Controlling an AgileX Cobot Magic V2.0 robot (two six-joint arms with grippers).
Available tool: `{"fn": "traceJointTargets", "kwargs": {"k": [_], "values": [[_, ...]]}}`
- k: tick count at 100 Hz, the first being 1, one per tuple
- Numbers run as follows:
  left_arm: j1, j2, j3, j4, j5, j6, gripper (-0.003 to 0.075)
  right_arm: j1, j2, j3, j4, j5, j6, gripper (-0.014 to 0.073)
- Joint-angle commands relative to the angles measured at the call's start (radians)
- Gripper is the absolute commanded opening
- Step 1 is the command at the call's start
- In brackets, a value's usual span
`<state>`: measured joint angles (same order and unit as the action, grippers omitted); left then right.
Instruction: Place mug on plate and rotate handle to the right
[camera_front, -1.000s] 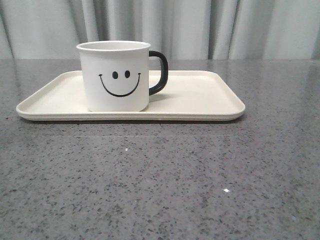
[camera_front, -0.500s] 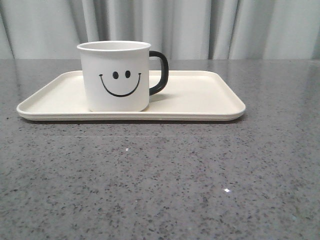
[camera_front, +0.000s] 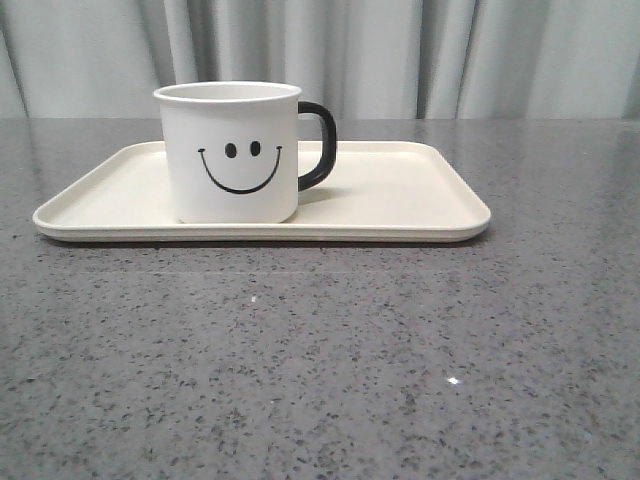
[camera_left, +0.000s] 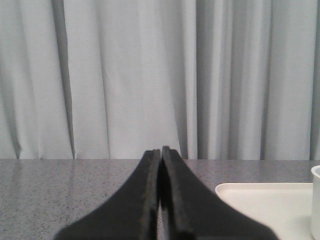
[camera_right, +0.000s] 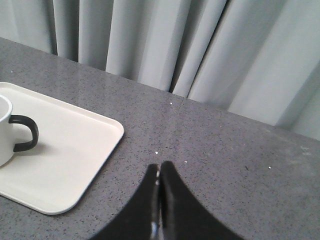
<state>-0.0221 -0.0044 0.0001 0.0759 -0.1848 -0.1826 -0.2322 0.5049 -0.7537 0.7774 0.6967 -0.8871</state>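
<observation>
We note no movement since the earlier frames. The mug (camera_front: 229, 152) stands upright on the plate (camera_front: 400, 190), handle (camera_front: 318, 146) pointing right. Both the left gripper (camera_left: 160, 152) and right gripper (camera_right: 159, 167) are closed, empty, well clear of the mug. We judge the task complete.

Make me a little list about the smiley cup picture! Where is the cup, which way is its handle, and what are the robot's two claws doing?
mug: white mug with a black smiley face, standing upright on the plate
plate: cream plate, flat on the grey table
handle: black handle, pointing to the right
left gripper: left gripper shut, holding nothing, off to the side of the plate
right gripper: right gripper shut, holding nothing, over the table beside the plate
background: grey curtain
</observation>
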Motion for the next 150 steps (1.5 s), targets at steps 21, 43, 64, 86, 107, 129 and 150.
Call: {"fn": "traceJointTargets", "kwargs": {"k": [21,43,64,86,107,129,150], "values": [[0.007,-0.029,0.01,-0.016,-0.02,-0.011,-0.002,0.003,0.005,-0.026,0.023,-0.05,-0.002,-0.006],[0.007,-0.029,0.01,-0.026,-0.014,-0.012,-0.002,0.003,0.005,-0.026,0.023,-0.051,-0.002,-0.006],[0.007,-0.029,0.01,-0.047,-0.014,-0.012,-0.002,0.003,0.005,-0.026,0.023,-0.051,-0.002,-0.006],[0.007,-0.029,0.01,-0.047,-0.014,-0.012,-0.002,0.003,0.005,-0.026,0.023,-0.051,-0.002,-0.006],[0.007,-0.029,0.01,-0.047,-0.014,-0.012,-0.002,0.003,0.005,-0.026,0.023,-0.051,-0.002,-0.006],[0.007,-0.029,0.01,-0.047,-0.014,-0.012,-0.002,0.003,0.005,-0.026,0.023,-0.051,-0.002,-0.006],[0.007,-0.029,0.01,-0.047,-0.014,-0.012,-0.002,0.003,0.005,-0.026,0.023,-0.051,-0.002,-0.006]]}}
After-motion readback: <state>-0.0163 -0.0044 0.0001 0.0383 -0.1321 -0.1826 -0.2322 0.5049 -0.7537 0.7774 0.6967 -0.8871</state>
